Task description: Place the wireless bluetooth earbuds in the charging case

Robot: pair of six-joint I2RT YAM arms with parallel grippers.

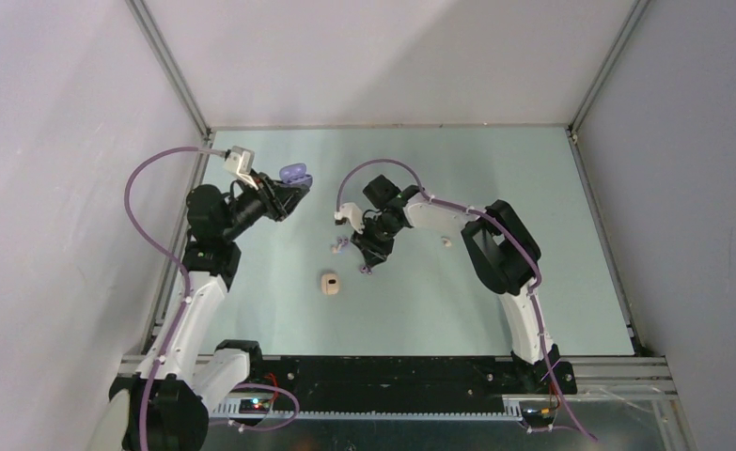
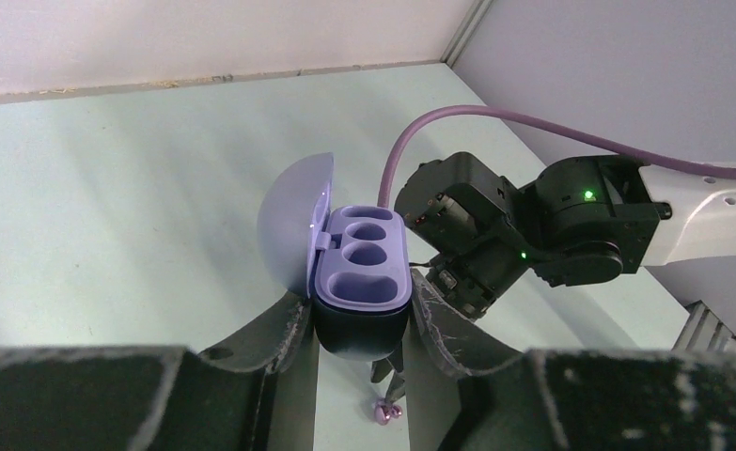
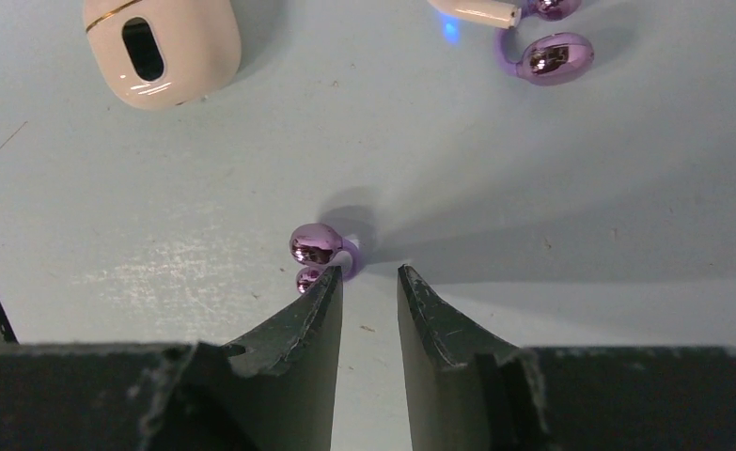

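For the pickup step, with the left gripper (image 2: 359,296) clamped on the open lilac case (image 2: 364,268) aloft, centre the parted, empty jaws of the right gripper (image 3: 368,275) on the lilac earbud (image 3: 315,244) lying on the table (image 3: 580,188), then close.

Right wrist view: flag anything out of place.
The purple bud lies off-centre, beside one fingertip of the right tool rather than in the gap between the fingers, so closing might nudge it aside instead of gripping it. Nothing else stands out.
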